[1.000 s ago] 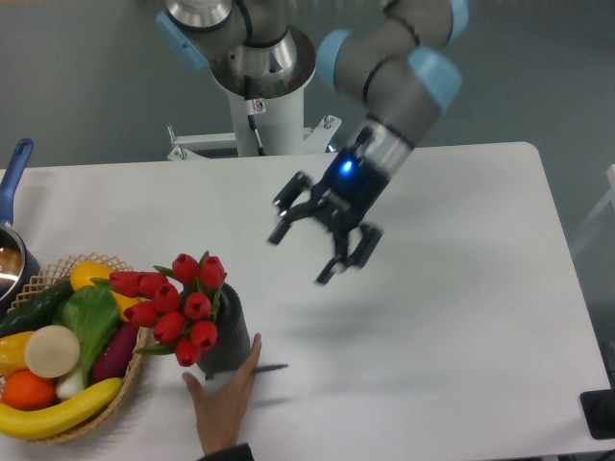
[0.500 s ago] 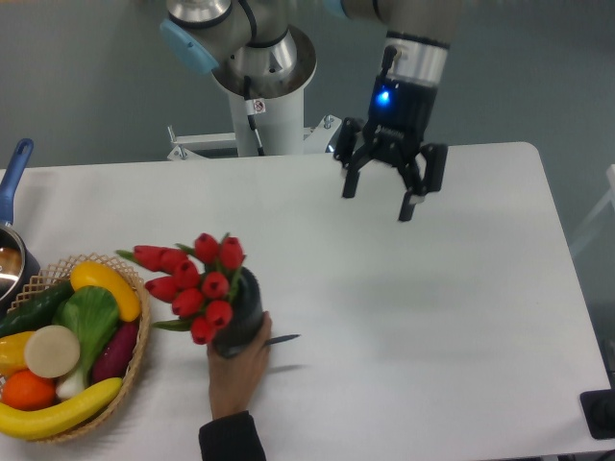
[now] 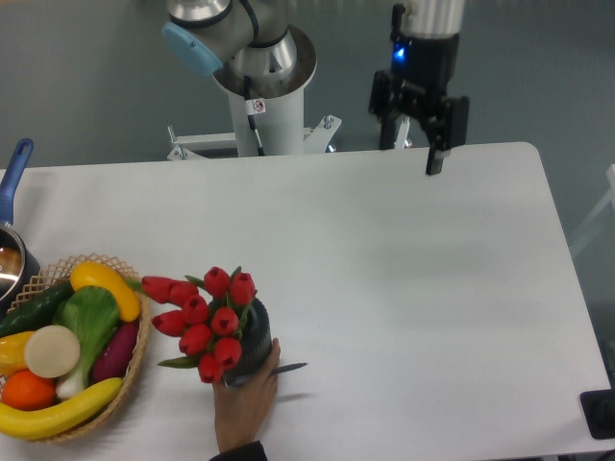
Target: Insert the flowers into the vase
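Observation:
The flowers [image 3: 207, 315], a bunch of red tulip buds with green leaves, stand in the vase [image 3: 252, 348], a dark ribbed cylinder at the table's front left, leaning out to the left. A person's hand [image 3: 245, 408] grips the vase from the front. My gripper [image 3: 411, 149] hangs open high over the table's far edge, right of the arm's base, far from the vase and holding nothing.
A wicker basket [image 3: 136, 370] of fruit and vegetables sits at the front left edge, just left of the flowers. A pot with a blue handle [image 3: 13, 182] is at the far left. A dark object [image 3: 598, 415] is at the front right corner.
My gripper rose and drew back from mid-table to the far edge, staying open. The hand closed around the vase and slid it with the flowers toward the front right.

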Motion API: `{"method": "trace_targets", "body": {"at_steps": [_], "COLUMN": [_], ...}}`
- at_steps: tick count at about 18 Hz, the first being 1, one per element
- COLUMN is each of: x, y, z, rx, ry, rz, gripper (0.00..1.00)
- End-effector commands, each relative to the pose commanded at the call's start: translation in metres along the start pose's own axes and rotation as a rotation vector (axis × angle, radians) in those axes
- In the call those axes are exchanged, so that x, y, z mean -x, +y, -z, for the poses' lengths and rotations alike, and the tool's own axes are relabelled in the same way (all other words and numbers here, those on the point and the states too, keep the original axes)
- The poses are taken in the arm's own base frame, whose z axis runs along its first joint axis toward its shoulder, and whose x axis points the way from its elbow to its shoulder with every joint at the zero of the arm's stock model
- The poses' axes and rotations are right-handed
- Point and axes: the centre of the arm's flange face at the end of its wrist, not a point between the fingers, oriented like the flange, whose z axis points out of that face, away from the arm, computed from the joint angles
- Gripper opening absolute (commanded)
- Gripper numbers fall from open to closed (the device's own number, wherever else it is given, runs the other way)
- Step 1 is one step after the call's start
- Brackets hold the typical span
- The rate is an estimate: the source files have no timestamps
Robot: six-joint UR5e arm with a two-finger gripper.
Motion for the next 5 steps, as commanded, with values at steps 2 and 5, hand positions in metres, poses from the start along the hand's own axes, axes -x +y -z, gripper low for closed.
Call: {"method": "trace_targets", "body": {"at_steps": [2,5], "x": [-0.0016,-0.0062], "y": [0.0034,0.0047], "z": [0.0023,0.0041], "rx": [0.016,0.058], "ry": [0.009,0.03], "rz": [-0.034,-0.04], "gripper": [1.0,1.0]}}
